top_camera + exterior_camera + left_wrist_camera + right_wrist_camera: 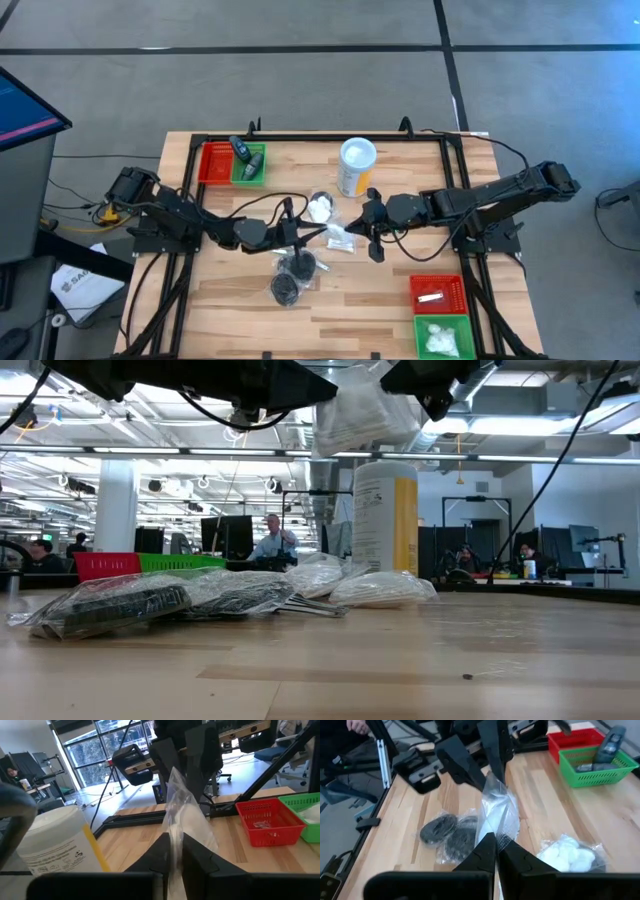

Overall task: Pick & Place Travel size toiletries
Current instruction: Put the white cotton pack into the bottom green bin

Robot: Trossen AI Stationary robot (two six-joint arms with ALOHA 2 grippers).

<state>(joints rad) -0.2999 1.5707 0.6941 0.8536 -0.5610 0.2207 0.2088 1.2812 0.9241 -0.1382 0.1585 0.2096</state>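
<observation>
Both arms reach inward and meet; the left gripper (318,236) and right gripper (352,228) have their fingers pinched together.

Even, bright overhead light fills the room; rows of ceiling strip lamps (150,422) show in the low view. Shadows on the pale wooden tabletop (340,305) are soft and short. The clear crinkled plastic wraps (230,595) catch small glints. In the left wrist view, the near yellow canister with white lid (55,845) is blurred, and the windows (105,747) behind show trees.
</observation>
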